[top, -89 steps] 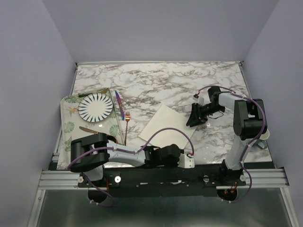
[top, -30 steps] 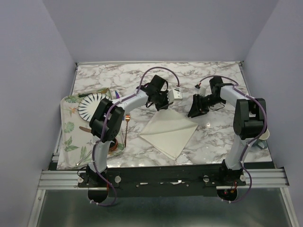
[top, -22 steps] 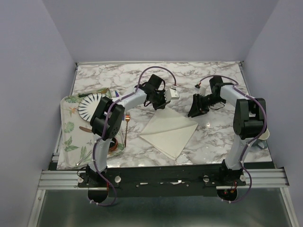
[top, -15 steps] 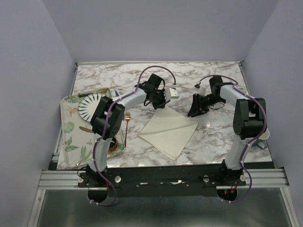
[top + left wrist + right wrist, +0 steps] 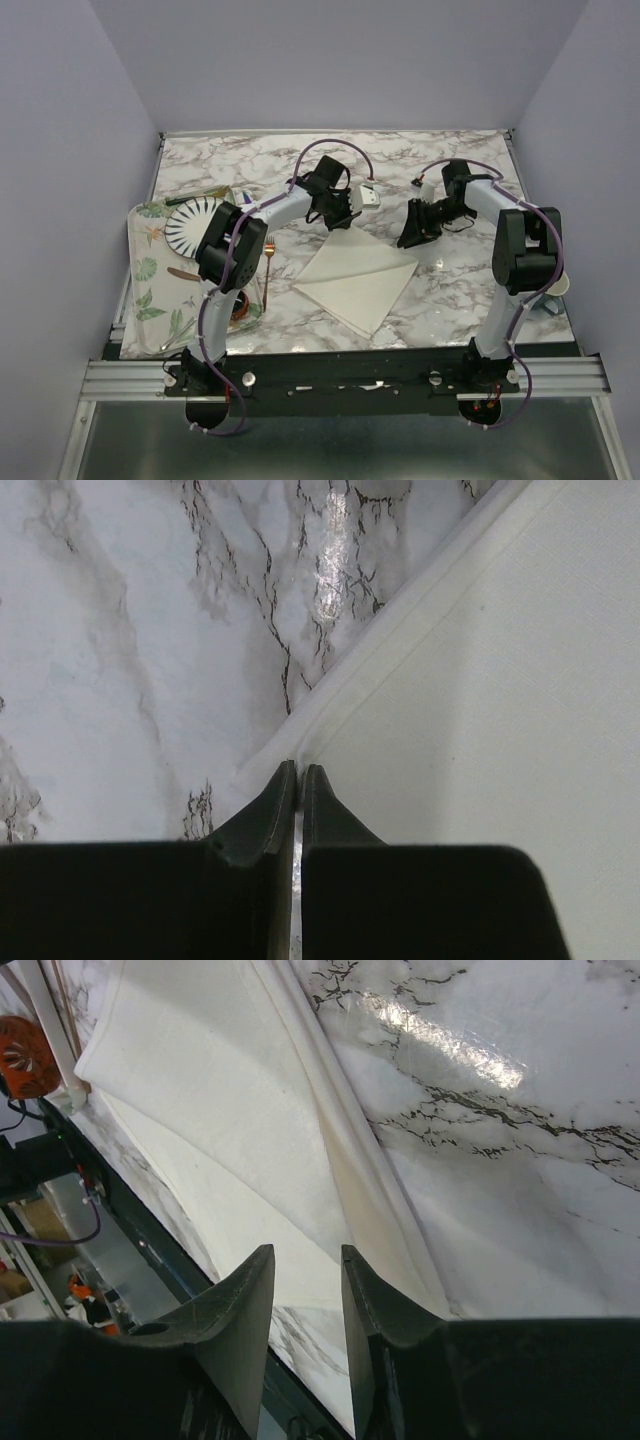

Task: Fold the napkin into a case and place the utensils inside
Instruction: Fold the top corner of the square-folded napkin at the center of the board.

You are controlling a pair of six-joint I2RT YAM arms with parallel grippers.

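The cream napkin [image 5: 356,277] lies folded over on the marble table, mid-right. My left gripper [image 5: 345,221] is at its far corner. In the left wrist view the gripper [image 5: 299,767] is shut, with the napkin's [image 5: 480,730] hemmed edge pinched at the tips. My right gripper [image 5: 408,238] is open just above the napkin's right corner. In the right wrist view the gripper [image 5: 305,1250] has its jaws apart over the layered napkin [image 5: 200,1090]. The copper-gold fork [image 5: 267,260] lies left of the napkin. The purple-blue utensil is hidden behind my left arm.
A leaf-patterned tray [image 5: 148,272] at the left holds the black-striped white plate [image 5: 192,226] and a copper knife-like utensil [image 5: 180,272]. A small cup [image 5: 561,287] stands at the right table edge. My left arm stretches over the tray's right side.
My left gripper swung from the near edge to the far side, carrying the napkin's near corner over and folding it. In the last second it only shifted slightly. The right gripper stayed put.
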